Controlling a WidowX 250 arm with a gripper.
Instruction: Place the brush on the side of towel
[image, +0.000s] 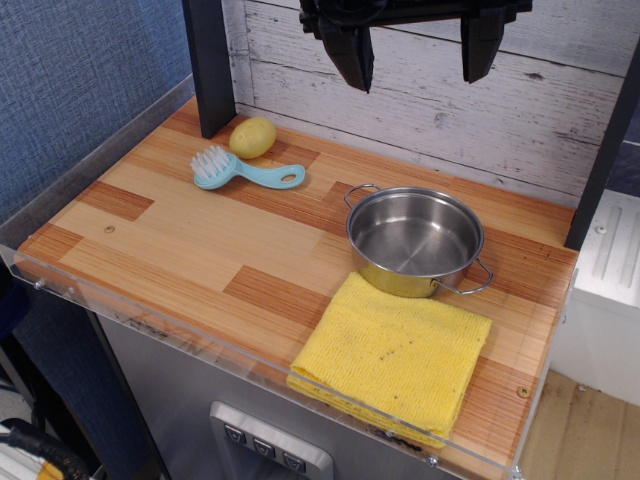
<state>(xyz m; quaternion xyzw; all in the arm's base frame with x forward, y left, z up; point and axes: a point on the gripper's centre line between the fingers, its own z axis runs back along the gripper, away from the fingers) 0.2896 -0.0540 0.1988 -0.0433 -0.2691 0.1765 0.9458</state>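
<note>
The light blue brush (243, 170) lies flat on the wooden tabletop at the back left, white bristles to the left, handle with its oval hole pointing right. The yellow folded towel (395, 355) lies at the front right, near the table's front edge. My gripper (417, 52) hangs high at the top of the view, above the back of the table. Its two dark fingers are spread apart and hold nothing. It is well clear of both the brush and the towel.
A yellow potato-like lump (253, 137) sits just behind the brush. An empty steel pot (415, 240) with two handles stands just behind the towel. A dark post (208, 65) rises at the back left. A clear lip (160, 322) runs along the table's front edge.
</note>
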